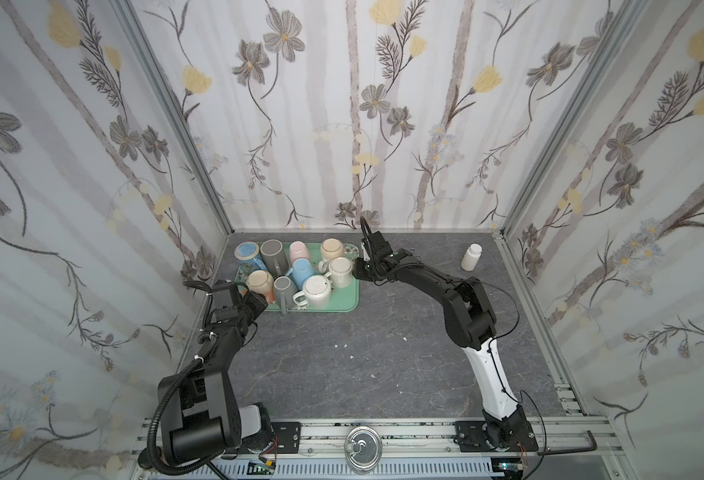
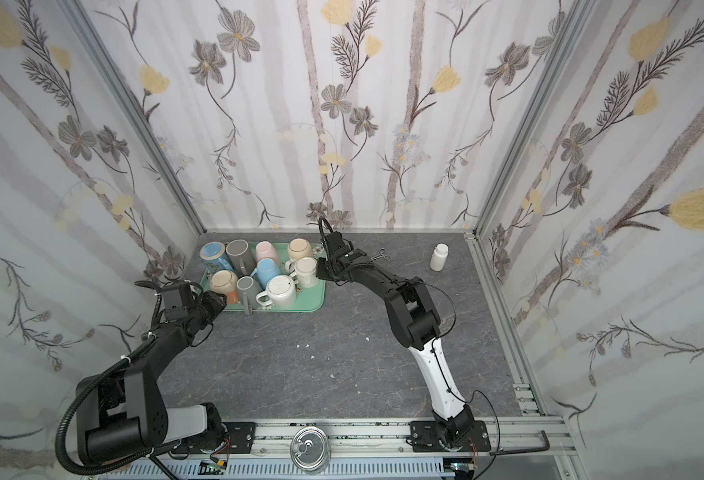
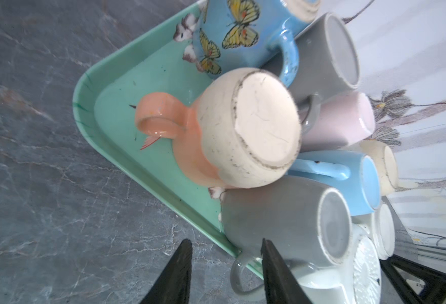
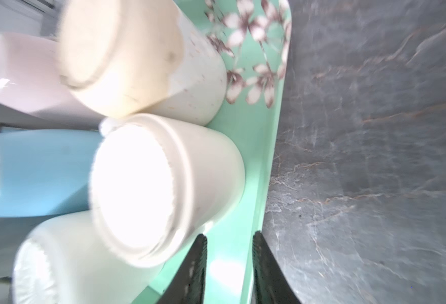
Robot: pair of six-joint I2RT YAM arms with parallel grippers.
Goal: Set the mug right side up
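1. Left wrist view: the left hand (image 3: 225, 242) is released, its two dark fingers spread and clamped on nothing.
2. The counter (image 3: 45, 184), the rim of the green tray (image 3: 106, 110) and the handle of an inverted grey mug (image 3: 282, 218) show in the gap. That handle lies close against one finger; I cannot tell whether they touch.
3. Ahead of this hand the peach mug (image 3: 248, 126) stands upside down on the tray, cream base up.
4. In both top views the left arm reaches low with a folded elbow, and the hand (image 1: 260, 304) is at the tray's corner, just short of the peach mug (image 1: 261, 282).
5. Right wrist view: the right hand (image 4: 229, 235) is released too, fingers apart over the tray's rim. An inverted cream mug (image 4: 190, 171) stands just ahead.
6. In a top view the right arm arcs across to the tray's side, and the hand (image 2: 323, 270) is beside the cream mug (image 2: 305, 272).
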